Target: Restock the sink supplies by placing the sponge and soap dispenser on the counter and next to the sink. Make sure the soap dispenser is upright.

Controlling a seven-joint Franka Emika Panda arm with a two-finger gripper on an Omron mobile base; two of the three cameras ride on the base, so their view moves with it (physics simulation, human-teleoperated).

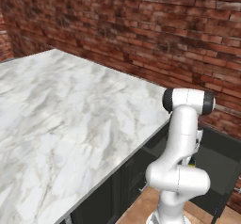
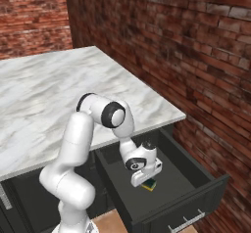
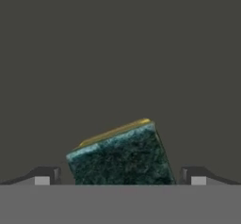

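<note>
The hand (image 2: pixel 143 178) hangs low inside the open drawer (image 2: pixel 196 188) under the marble surface (image 2: pixel 49 90), right over the sponge (image 2: pixel 149 185). In the hand view the sponge (image 3: pixel 123 155) lies green side up on the drawer floor, turned a little askew, between the two fingertips (image 3: pixel 43 176), which stand wide on either side and do not touch it: the hand is released, gripping nothing.

The step in hand looks like picking up the sponge. To do it well, I would go down until the fingertips straddle its sides, twist the wrist to square up with the skewed block, then close gently, since it is soft. Lift straight up to clear the drawer front before swinging over to the surface.
</note>
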